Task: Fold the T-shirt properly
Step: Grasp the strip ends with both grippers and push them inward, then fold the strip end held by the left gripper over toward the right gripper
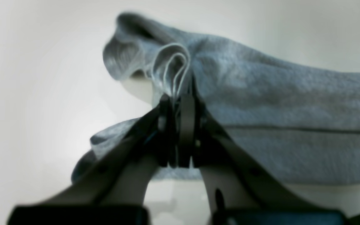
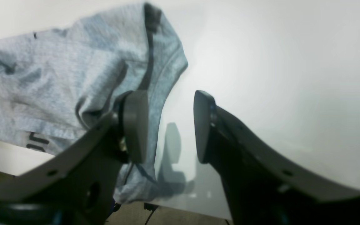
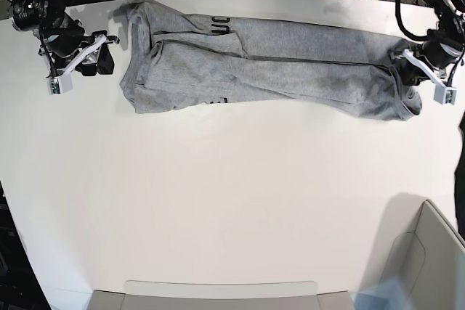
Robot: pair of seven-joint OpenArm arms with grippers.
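Base view, T-shirt on table, grey bin at corner.

Support surface: a white table with a smooth, slightly glossy top. Lying directly on it — a light-grey T-shirt, stretched into a long band across the far side, creased, with black lettering partly showing. At the near edge — a pale grey bin at the corner, contact with the top unclear.
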